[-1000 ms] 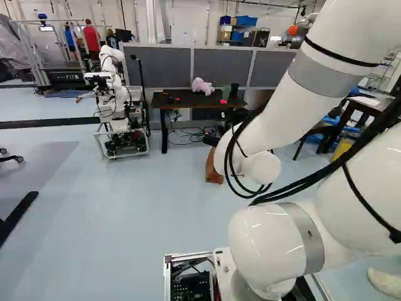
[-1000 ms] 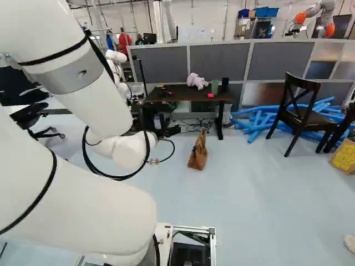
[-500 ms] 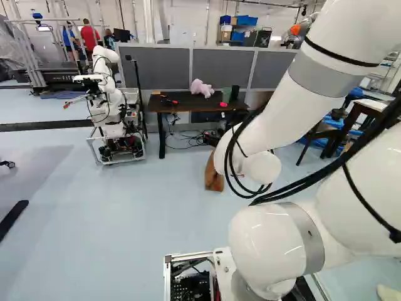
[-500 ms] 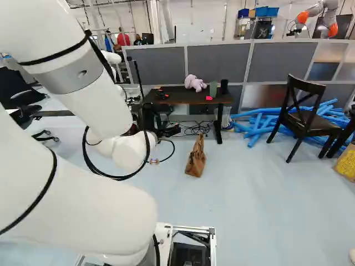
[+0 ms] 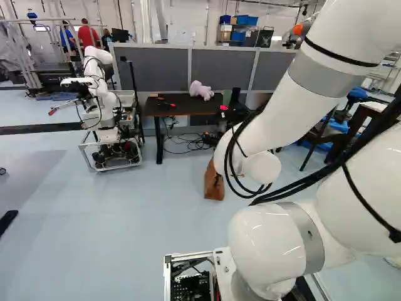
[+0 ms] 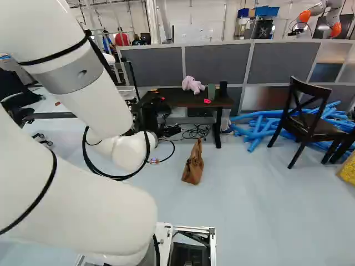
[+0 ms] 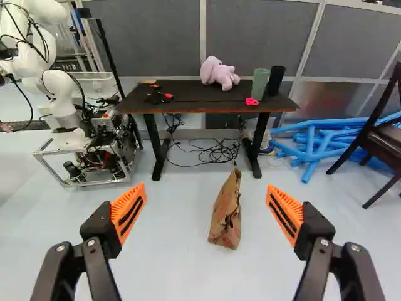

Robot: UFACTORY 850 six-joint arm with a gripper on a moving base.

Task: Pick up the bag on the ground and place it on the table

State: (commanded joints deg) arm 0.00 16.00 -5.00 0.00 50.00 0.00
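The pincer of the black gripper (image 6: 168, 131) is released, its orange pads (image 7: 129, 213) standing wide apart. In the wrist view the brown bag (image 7: 226, 213) is on the floor, ahead of the fingers and between their lines, well apart from both. It stands roughly upright (with a slight lean, its top narrow and crumpled), a little below and right of the centre of the right base view. In the left base view it sits just below the centre, partly behind the white arm (image 5: 307, 100), which fills the right side there.

Beyond the bag is the dark table (image 7: 188, 94), in the upper middle of both base views. On it lie a pale purple plush toy (image 7: 219, 73) near the back edge, a green cup (image 7: 260, 83) beside a black cylinder (image 7: 274, 80), a bright pink object (image 7: 252, 101) near the front edge, and a red and black item (image 7: 160, 97) towards the other end. Black cables (image 7: 216, 152) tangle on the floor beneath.

Another robot (image 5: 100, 94) stands at the upper left of the left base view. At the right of the right base view are a dark chair (image 6: 308, 122) and, around its legs, a heap of blue tubes (image 6: 258, 124).
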